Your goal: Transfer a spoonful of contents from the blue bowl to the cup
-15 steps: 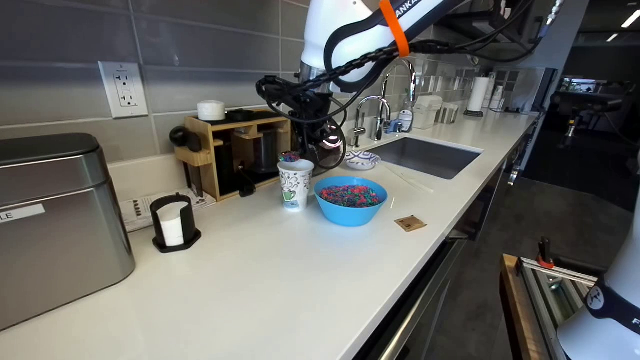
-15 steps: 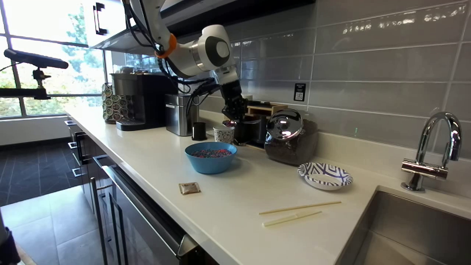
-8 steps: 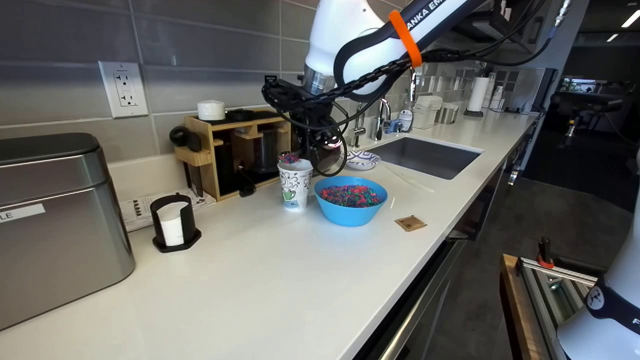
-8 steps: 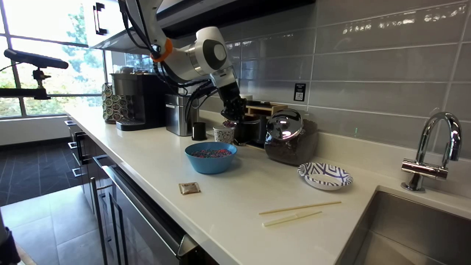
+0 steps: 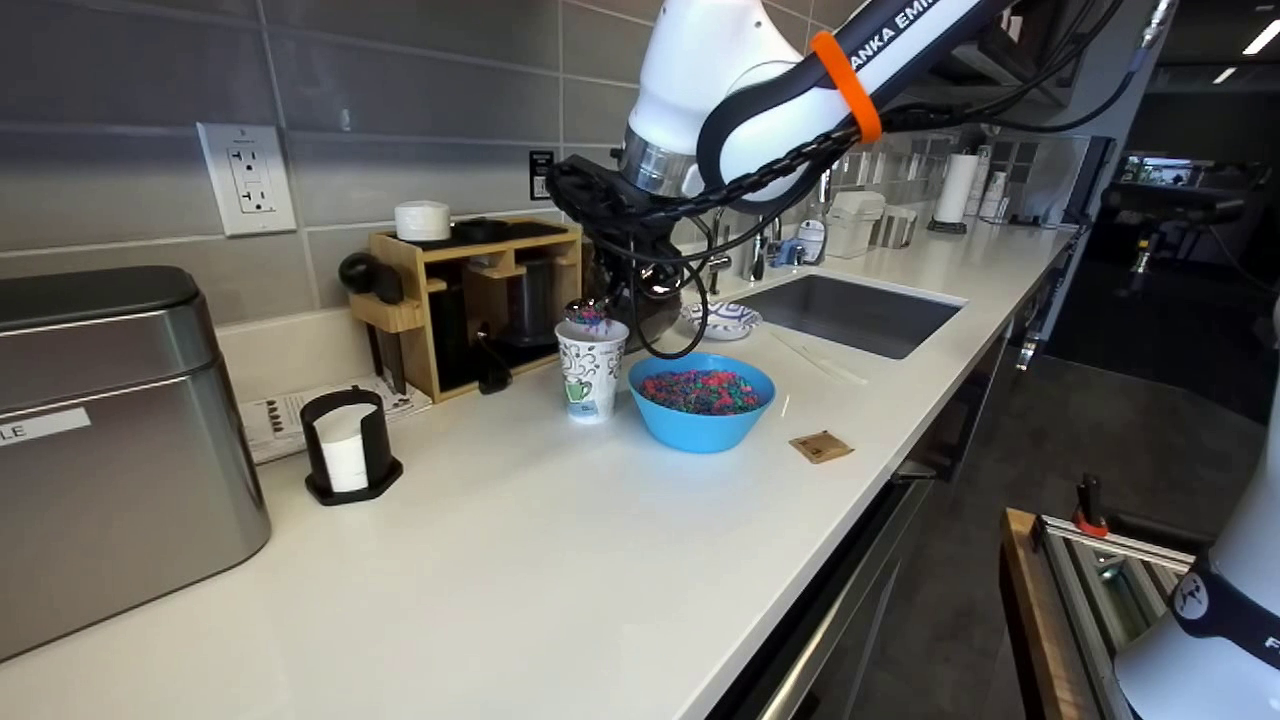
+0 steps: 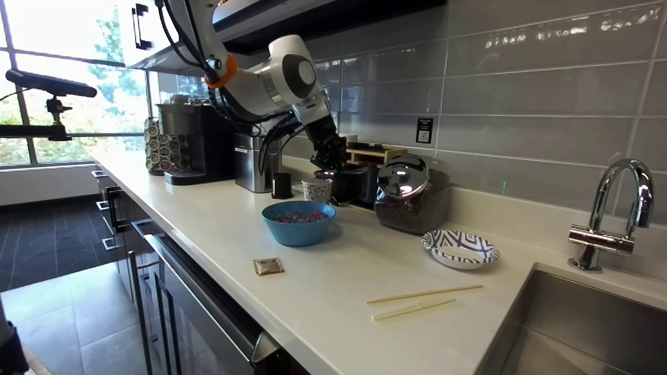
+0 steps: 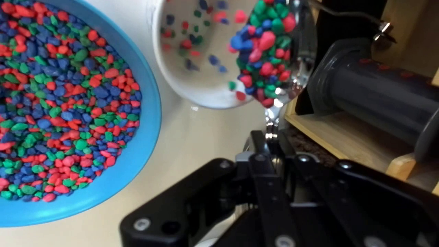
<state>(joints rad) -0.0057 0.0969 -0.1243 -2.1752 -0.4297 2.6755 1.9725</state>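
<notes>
My gripper [image 7: 272, 141] is shut on a metal spoon [image 7: 307, 61], which points away from it over the edge of the white cup [image 7: 202, 101]. The spoon is tilted toward the cup and heaped with contents [image 7: 264, 61], small red, green and blue pieces. Several pieces are falling from it, and some appear inside the cup. The patterned cup stands upright in both exterior views [image 5: 590, 378] [image 6: 317, 191]. The blue bowl [image 7: 145, 113], beside the cup, holds much more contents [image 7: 61, 113]; it shows in both exterior views [image 5: 700, 432] [image 6: 298, 234].
A wooden rack [image 5: 430, 300] stands behind the cup near the wall. A glass jar [image 6: 411, 203], a patterned bowl [image 6: 461, 250] and a sink [image 5: 850, 315] lie farther along. A packet [image 5: 821, 447] and thin sticks [image 6: 424, 294] are on the counter. A black holder [image 5: 350, 450] stands near a steel bin [image 5: 120, 450].
The arm has leaned over and the wrist has tilted. The spoon has tipped toward the cup, and pieces now fall into it. The cup and blue bowl have not moved.
</notes>
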